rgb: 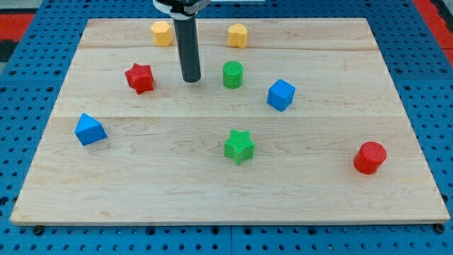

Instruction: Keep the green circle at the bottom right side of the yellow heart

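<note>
The green circle [233,74] stands in the upper middle of the wooden board [340,205]. The yellow block that looks like the heart [238,35] is near the view's top edge, just above the green circle and slightly to its right. My tip [191,80] rests on the board to the left of the green circle, apart from it by a small gap. The dark rod rises straight up from the tip to the view's top.
A second yellow block, roughly a hexagon [162,33], sits top left of the rod. A red star [139,77] lies left of the tip. A blue cube [281,94], green star [239,146], blue triangle [90,129] and red circle [370,157] lie lower down.
</note>
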### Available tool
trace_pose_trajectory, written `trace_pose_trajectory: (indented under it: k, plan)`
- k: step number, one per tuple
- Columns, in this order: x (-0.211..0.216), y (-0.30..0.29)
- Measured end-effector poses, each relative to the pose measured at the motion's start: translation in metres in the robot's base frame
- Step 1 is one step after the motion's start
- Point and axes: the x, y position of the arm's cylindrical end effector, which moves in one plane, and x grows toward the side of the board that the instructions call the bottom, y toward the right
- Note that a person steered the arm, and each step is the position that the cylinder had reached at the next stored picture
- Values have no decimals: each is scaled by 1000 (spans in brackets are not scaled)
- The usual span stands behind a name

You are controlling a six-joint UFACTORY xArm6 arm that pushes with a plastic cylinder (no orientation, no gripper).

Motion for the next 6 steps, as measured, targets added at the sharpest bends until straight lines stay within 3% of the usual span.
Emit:
trace_pose_trajectory:
  k: [2,6]
  plan:
    - [12,35]
    - [-27,117]
